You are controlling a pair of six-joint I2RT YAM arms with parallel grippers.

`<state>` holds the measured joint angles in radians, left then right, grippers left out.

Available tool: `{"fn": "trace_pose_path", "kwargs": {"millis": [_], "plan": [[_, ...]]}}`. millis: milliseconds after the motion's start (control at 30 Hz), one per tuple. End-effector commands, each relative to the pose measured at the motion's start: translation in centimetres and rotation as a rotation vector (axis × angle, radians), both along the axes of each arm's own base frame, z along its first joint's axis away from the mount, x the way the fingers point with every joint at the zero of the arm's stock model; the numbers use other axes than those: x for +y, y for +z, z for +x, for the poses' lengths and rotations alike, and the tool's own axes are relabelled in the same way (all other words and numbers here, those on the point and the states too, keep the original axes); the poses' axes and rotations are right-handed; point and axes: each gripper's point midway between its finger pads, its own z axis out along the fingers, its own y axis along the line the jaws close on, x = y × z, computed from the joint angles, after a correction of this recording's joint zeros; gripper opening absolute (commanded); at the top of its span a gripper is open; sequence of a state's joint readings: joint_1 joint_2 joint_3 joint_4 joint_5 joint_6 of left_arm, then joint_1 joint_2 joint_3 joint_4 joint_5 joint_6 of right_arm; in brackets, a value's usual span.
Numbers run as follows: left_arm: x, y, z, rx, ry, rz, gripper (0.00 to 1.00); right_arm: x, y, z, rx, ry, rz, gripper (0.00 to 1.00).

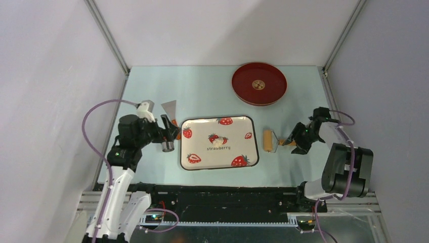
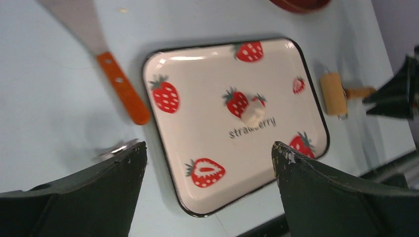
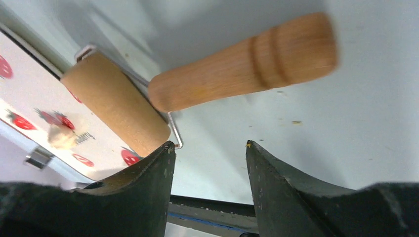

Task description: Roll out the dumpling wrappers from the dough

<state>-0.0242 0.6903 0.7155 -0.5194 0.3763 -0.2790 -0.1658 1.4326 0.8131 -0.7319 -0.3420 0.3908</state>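
The dough (image 1: pixel 218 141) is a small cream-white lump in the middle of the strawberry-patterned plate (image 1: pixel 197 126). It also shows in the left wrist view (image 2: pixel 253 115) and the right wrist view (image 3: pixel 62 138). No dumpling wrapper is in view. The tan wooden roller (image 1: pixel 268 140) lies on the table right of the plate, its handle (image 3: pixel 247 64) pointing at my right gripper (image 1: pixel 294 145). That gripper (image 3: pixel 210 144) is open and empty, its tips just short of the handle. My left gripper (image 1: pixel 169 132) is open and empty (image 2: pixel 207 150) at the plate's left edge.
A steel ring cutter (image 1: pixel 167 146) stands by my left gripper, half hidden behind a finger (image 2: pixel 116 149). A metal scraper with an orange handle (image 2: pixel 121 89) lies left of the plate. A round red tray (image 1: pixel 243 88) with a gold emblem sits at the back.
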Motion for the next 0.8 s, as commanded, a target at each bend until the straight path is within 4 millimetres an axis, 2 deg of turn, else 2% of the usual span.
{"fn": "trace_pose_path", "kwargs": {"millis": [0, 33, 67, 100, 200, 233, 300, 333, 367, 400, 433, 467, 500, 533, 567, 667, 767], "plan": [[-3.6, -0.4, -0.1, 0.005, -0.133, 0.017, 1.00, -1.2, 0.8, 0.7, -0.060, -0.078, 0.096, 0.59], [-4.1, -0.6, 0.4, 0.013, -0.126, 0.025, 1.00, -1.8, 0.7, 0.8, -0.060, -0.103, 0.102, 0.60], [-5.7, -0.7, 0.0, 0.019, -0.178, 0.031, 1.00, -2.0, 0.4, 1.0, -0.056, -0.111, 0.109, 0.60], [-6.4, -0.8, 0.6, 0.031, -0.175, 0.036, 1.00, -2.4, 0.2, 1.1, -0.052, -0.125, 0.109, 0.60], [-10.9, -0.6, 0.2, 0.047, -0.287, 0.046, 0.99, -2.9, -0.7, 1.6, -0.032, -0.136, 0.103, 0.60], [-12.1, -0.4, 0.9, 0.053, -0.297, 0.054, 0.99, -3.0, -0.9, 1.7, -0.030, -0.137, 0.101, 0.60], [-16.3, 0.0, 0.2, 0.059, -0.398, 0.069, 0.99, -3.2, -1.1, 2.3, -0.034, -0.136, 0.099, 0.60], [-17.6, 0.3, 0.2, 0.056, -0.423, 0.073, 0.99, -3.3, -1.3, 2.5, -0.030, -0.135, 0.097, 0.60], [-20.1, 0.5, 0.1, 0.059, -0.471, 0.087, 0.99, -3.3, -1.2, 2.9, -0.037, -0.128, 0.094, 0.60], [-21.3, 0.4, 0.1, 0.062, -0.490, 0.096, 0.98, -3.3, -1.4, 3.1, -0.031, -0.126, 0.092, 0.60], [-23.9, 0.5, -0.1, 0.069, -0.538, 0.106, 0.98, -3.3, -1.2, 3.6, -0.041, -0.116, 0.088, 0.60], [-25.1, 0.4, -0.2, 0.073, -0.559, 0.111, 0.98, -3.2, -1.4, 3.8, -0.035, -0.111, 0.086, 0.60], [-27.6, 0.2, -0.5, 0.078, -0.602, 0.120, 0.97, -3.0, -1.2, 4.3, -0.044, -0.093, 0.079, 0.60], [-28.7, 0.1, -0.6, 0.079, -0.619, 0.125, 0.96, -2.7, -1.5, 4.5, -0.038, -0.077, 0.072, 0.60], [-30.8, -0.2, -0.8, 0.085, -0.650, 0.133, 0.96, -2.7, -1.2, 5.1, -0.050, -0.065, 0.065, 0.60], [-34.6, -1.3, -0.7, 0.092, -0.692, 0.151, 0.95, -1.7, -1.4, 6.1, -0.054, -0.016, 0.059, 0.60], [-36.8, -2.5, -0.9, 0.099, -0.720, 0.170, 0.95, -1.1, -1.3, 7.2, -0.066, 0.022, 0.062, 0.61]]}}
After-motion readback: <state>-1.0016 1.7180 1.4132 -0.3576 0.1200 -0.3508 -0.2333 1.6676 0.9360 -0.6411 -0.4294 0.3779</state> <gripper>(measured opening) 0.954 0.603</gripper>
